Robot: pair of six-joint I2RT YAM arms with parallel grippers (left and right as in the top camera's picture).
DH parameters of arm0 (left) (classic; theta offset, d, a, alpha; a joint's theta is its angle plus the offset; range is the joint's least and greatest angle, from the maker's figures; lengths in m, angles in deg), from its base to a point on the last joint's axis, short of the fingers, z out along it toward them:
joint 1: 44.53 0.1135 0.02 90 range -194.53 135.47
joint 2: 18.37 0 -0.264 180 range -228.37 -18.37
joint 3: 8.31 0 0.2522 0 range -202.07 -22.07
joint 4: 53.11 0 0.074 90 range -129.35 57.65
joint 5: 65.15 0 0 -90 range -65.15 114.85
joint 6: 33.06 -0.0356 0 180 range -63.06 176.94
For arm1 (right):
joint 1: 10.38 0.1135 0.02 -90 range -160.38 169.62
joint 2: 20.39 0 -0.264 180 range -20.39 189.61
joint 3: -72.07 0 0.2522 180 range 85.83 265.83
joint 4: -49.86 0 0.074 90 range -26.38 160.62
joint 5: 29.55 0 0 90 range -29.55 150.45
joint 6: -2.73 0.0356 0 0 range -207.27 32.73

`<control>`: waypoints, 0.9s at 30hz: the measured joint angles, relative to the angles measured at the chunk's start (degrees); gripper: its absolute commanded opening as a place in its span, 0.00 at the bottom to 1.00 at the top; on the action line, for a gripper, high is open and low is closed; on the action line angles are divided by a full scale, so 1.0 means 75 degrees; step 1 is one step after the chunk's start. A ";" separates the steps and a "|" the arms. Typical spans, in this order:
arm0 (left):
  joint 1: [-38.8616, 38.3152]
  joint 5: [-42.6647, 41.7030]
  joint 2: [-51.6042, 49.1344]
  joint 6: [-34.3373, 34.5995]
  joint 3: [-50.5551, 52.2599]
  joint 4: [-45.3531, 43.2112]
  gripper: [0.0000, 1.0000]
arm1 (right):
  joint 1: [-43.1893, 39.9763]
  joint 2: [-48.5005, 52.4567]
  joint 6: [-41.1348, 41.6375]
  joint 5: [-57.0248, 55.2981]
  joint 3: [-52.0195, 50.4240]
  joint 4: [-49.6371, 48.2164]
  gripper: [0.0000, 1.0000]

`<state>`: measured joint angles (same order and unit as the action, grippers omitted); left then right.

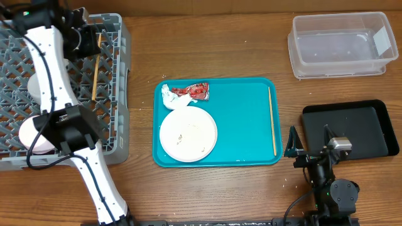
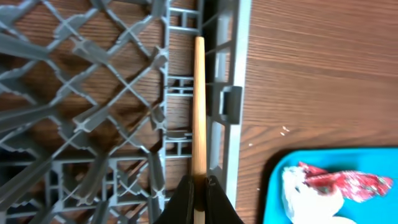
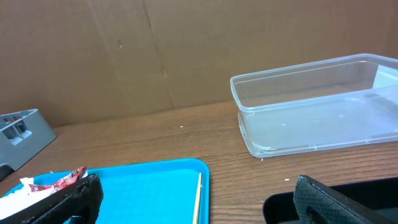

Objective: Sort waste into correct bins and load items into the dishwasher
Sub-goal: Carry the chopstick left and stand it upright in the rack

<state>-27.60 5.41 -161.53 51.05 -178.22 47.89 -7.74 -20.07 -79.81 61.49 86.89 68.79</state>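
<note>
Pinching a chopstick (image 2: 199,106) over the dish rack (image 2: 224,102) in the left gripper (image 2: 198,182), with the right gripper (image 1: 309,142) spread wide beside the black tray (image 1: 352,129).

rack (image 1: 16,69): cut by left edge | white dish (image 1: 28,133): partly under left arm (image 1: 49,75) | tub (image 3: 311,118): whole, near right edge

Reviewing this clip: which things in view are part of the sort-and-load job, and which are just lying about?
Part of the job: chopstick gripped by the left pincer, grey rack, second chopstick, plate, red wrapper, tissue, clear tub, black tray.

Just lying about: teal tray, wooden table.
</note>
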 measured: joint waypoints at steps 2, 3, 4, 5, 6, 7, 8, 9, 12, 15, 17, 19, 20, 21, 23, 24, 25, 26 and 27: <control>0.0029 -0.0213 0.0000 -0.0181 0.0137 -0.0012 0.04 | 0.0000 0.0000 -0.0003 0.0003 0.0000 0.0000 1.00; 0.0023 -0.0291 0.0000 -0.0303 0.0213 -0.0020 0.04 | 0.0000 0.0000 -0.0003 0.0003 0.0000 0.0003 1.00; 0.0003 -0.0358 0.0000 -0.0446 0.0289 -0.0029 0.04 | 0.0000 0.0000 -0.0003 0.0003 0.0000 0.0000 1.00; -0.0009 -0.0402 0.0000 -0.0557 0.0353 -0.0032 0.04 | 0.0000 0.0000 0.0000 0.0003 0.0000 0.0003 1.00; -0.0035 -0.0446 0.0000 -0.0659 0.0417 -0.0055 0.04 | 0.0000 0.0000 0.0000 0.0003 0.0000 0.0000 1.00; -0.0058 -0.0478 0.0000 -0.0734 0.0466 -0.0099 0.04 | 0.0000 0.0000 -0.0003 0.0003 0.0000 0.0000 1.00; -0.0061 -0.0495 0.0000 -0.0766 0.0498 -0.0122 0.04 | 0.0000 0.0000 0.0000 0.0000 0.0000 0.0003 1.00; -0.0061 -0.0527 0.0000 -0.0854 0.0560 -0.0172 0.04 | 0.0000 0.0000 0.0000 0.0003 0.0000 -0.0003 0.99; -0.0108 -0.0414 0.0000 -0.0825 0.0632 -0.0262 0.04 | 0.0000 0.0000 0.0000 0.0003 0.0000 0.0000 1.00; -0.0125 -0.0044 0.0000 -0.0498 0.0659 -0.0414 0.04 | 0.0000 0.0000 -0.0003 0.0003 0.0000 -0.0003 1.00; -0.0125 0.0239 0.0000 -0.0172 0.0662 -0.0525 0.04 | -0.0003 0.0000 -0.0003 0.0003 0.0000 -0.0003 1.00; -0.0125 0.0469 0.0000 0.0184 0.0662 -0.0656 0.04 | 0.0000 0.0000 0.0000 0.0006 0.0000 0.0000 1.00; -0.0125 0.0554 0.0000 0.0376 0.0662 -0.0702 0.04 | -0.0003 0.0000 -0.0003 0.0000 0.0000 -0.0003 1.00; -0.0125 0.0618 0.0000 0.0525 0.0662 -0.0755 0.04 | -0.0003 0.0000 -0.0003 0.0003 0.0000 -0.0003 1.00; -0.0125 0.0711 0.0000 0.0781 0.0662 -0.0810 0.04 | -0.0003 0.0000 0.0003 0.0000 0.0000 0.0003 1.00; -0.0131 0.0746 0.0000 0.0857 0.0662 -0.0825 0.04 | 0.0000 0.0000 -0.0006 0.0003 0.0000 0.0000 1.00; -0.0152 0.0769 0.0000 0.0947 0.0664 -0.0845 0.04 | 0.0000 0.0000 0.0000 0.0003 0.0000 -0.0003 1.00; -0.0160 0.0801 0.0000 0.1000 0.0667 -0.0851 0.04 | 0.0000 0.0000 -0.0003 0.0003 0.0000 0.0003 1.00; -0.0169 0.0816 0.0000 0.1032 0.0667 -0.0866 0.04 | -0.0003 0.0000 0.0000 0.0003 0.0000 0.0000 1.00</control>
<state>-28.87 11.53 -161.53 58.79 -173.22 41.40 -7.77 -20.07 -79.81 61.51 86.89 68.79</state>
